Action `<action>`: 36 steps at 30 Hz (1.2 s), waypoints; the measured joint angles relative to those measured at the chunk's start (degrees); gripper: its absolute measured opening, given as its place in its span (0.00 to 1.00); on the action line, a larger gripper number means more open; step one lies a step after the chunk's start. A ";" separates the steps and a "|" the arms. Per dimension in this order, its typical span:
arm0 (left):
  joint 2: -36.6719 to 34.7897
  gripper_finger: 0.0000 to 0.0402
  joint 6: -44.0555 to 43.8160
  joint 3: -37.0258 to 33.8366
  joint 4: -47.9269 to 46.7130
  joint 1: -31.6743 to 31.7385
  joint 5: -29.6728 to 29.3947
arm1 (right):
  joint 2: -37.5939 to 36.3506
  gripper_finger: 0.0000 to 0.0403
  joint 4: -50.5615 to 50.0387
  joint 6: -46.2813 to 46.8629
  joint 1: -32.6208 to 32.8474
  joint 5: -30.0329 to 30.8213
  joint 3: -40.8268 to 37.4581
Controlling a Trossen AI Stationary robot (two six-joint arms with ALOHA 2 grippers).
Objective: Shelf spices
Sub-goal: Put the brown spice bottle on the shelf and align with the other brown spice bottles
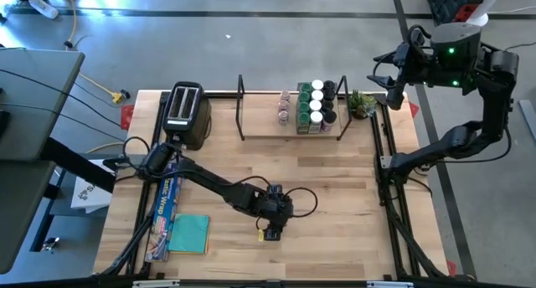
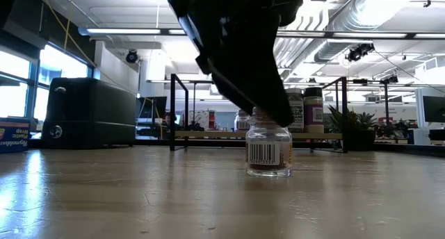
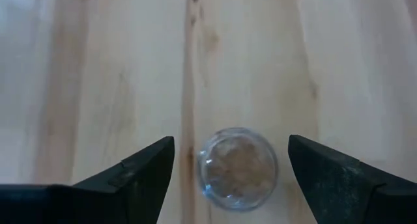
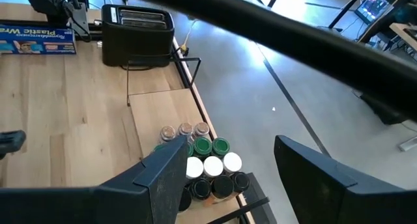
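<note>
Left gripper [image 3: 231, 172] wide open, straddling lone clear glass jar [image 3: 237, 167], not touching it. Jar upright on tabletop [image 1: 335, 196], well in front of shelf [image 1: 260, 125]. Right gripper [image 4: 225, 178] open too, hanging high beyond shelf's far end, past spices [image 4: 208, 168] clustered there. Toaster [image 1: 186, 112] just beside shelf's other end.

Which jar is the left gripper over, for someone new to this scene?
Start at the shelf at the table's back, then come toward the front edge. The open left gripper hangs there over a lone clear glass jar. Unlike the lidded shelf jars, it stands alone, barcode label showing.
</note>
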 joint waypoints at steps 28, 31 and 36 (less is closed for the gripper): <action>-8.75 0.25 -7.60 0.00 -13.17 9.13 -1.70 | 2.13 0.56 2.66 -3.70 -0.02 1.48 0.00; -10.66 0.25 -9.28 0.03 -13.17 13.69 -1.64 | 2.72 0.56 2.92 -3.80 0.00 1.48 0.00; -11.88 0.20 -9.65 0.00 -11.25 21.75 -0.90 | 3.27 0.56 2.94 -3.74 -0.02 1.45 0.00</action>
